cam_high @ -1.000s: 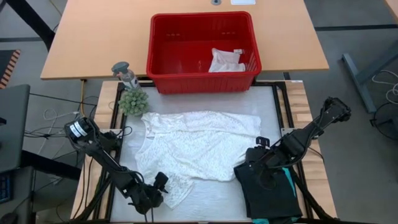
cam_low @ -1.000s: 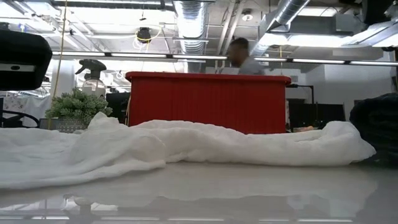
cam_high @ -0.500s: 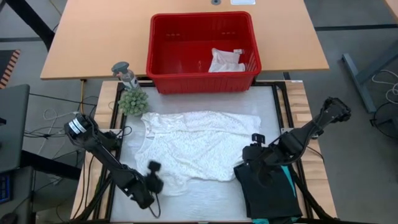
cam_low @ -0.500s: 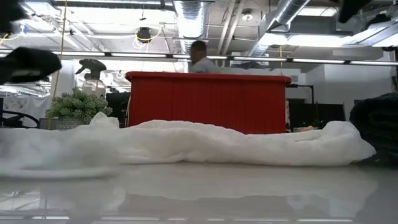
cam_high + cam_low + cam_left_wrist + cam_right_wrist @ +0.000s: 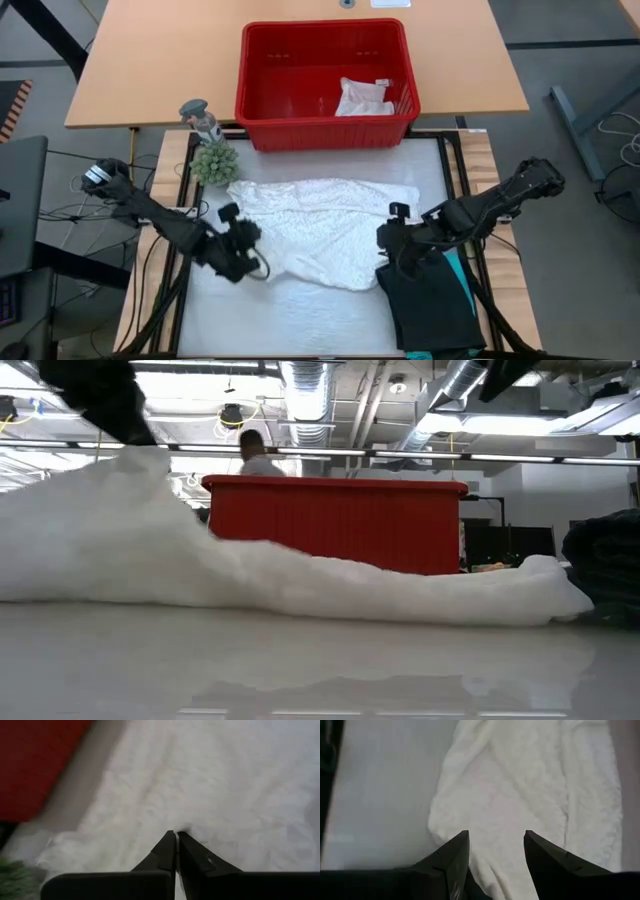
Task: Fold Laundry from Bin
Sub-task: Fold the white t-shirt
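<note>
White lacy top [image 5: 325, 225] is spread on the desk [image 5: 330, 315] below the red bin [image 5: 326, 70] | left gripper [image 5: 176, 836]: fingers pressed together, the top's left edge is pinched and raised | right gripper [image 5: 495, 836]: fingers spread, held over the top's right edge beside the black garment [image 5: 430, 305] | small white cloth [image 5: 364, 97] is seen in the bin.

Bright ceiling lights [image 5: 330, 380] are shining down, and the glossy table [image 5: 320, 670] is reflecting them. The white top [image 5: 210, 780] is looking blurry and soft up close, with hardly any shadows.
</note>
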Controlling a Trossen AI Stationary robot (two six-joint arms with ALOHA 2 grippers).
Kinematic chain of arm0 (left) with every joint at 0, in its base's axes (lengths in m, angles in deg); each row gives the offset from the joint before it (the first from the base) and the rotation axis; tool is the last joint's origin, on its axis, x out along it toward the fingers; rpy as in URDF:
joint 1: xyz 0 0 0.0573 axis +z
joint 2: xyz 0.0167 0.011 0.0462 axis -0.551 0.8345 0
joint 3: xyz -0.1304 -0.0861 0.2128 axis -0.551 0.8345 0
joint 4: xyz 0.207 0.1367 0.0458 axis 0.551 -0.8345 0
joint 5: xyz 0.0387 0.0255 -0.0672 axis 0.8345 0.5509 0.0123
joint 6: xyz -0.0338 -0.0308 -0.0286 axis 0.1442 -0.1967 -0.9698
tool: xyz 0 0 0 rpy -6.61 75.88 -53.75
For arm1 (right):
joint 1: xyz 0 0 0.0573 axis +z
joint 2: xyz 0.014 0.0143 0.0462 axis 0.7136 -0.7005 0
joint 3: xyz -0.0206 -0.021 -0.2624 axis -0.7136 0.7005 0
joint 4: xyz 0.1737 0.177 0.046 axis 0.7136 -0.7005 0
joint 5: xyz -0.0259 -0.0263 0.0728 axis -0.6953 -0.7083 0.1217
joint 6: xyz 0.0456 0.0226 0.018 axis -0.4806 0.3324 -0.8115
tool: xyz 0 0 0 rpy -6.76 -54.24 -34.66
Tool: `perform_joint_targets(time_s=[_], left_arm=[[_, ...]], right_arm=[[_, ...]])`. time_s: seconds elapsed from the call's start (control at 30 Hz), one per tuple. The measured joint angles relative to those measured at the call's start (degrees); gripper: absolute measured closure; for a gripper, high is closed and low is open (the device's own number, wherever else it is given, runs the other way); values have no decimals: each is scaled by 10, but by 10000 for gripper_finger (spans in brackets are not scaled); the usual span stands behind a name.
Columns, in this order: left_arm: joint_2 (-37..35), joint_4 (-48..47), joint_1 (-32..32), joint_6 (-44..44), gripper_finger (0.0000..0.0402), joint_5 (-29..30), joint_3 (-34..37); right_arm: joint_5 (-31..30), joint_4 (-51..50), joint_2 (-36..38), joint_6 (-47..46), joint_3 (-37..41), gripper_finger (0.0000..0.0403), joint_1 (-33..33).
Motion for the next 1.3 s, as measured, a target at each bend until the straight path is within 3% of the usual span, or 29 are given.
perform_joint_targets(time_s=[0.37,0.73,0.97,1.3], left_arm=[[-31,-19,117,61,401,11,0],[-31,-54,170,101,401,9,0],[-31,-77,206,89,401,10,0],[-31,-72,217,94,401,9,0]], right_arm=[[80,25,-125,75,2,200,-3],[150,51,-206,59,2,200,13],[148,85,-207,17,2,200,13],[84,91,-209,-32,2,201,14]])
